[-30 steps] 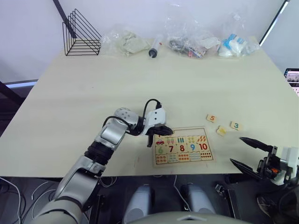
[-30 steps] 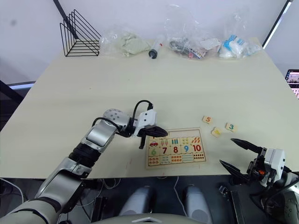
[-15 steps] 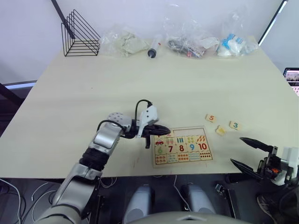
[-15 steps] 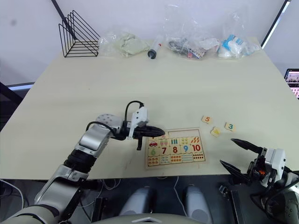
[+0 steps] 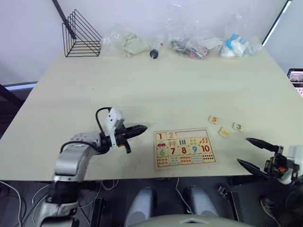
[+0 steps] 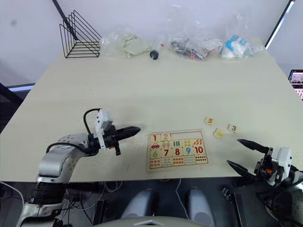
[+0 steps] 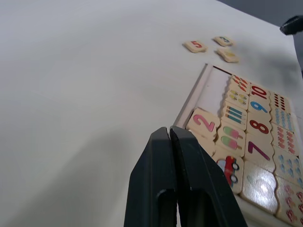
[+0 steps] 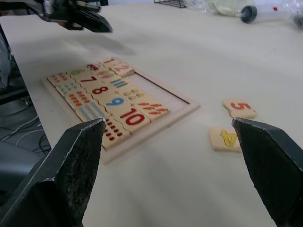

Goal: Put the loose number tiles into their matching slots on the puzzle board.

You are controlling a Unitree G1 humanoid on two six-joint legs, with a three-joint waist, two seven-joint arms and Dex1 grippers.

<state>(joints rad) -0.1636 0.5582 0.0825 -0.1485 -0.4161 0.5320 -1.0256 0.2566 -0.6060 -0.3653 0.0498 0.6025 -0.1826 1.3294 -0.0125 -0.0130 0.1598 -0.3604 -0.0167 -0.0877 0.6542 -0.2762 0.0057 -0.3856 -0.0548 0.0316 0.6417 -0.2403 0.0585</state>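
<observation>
Between the closed left gripper (image 5: 137, 128) and wide-open right gripper (image 5: 258, 153) lies the puzzle board (image 5: 185, 147).

Puzzle board (image 5: 185, 162): top row reads 1, 2; lower row 6, 7, 8, 9, 10. Beside its right edge, loose tiles 5 (image 5: 214, 120), 4 (image 8: 226, 138), 3 (image 5: 238, 126).

Head stereo pair looks down; wrist cams low; all share puzzle board (image 5: 184, 148).

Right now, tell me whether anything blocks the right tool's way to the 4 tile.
Nothing visible does. The open right tool faces the 4 tile across bare table; the 5 tile lies beyond it.
</observation>
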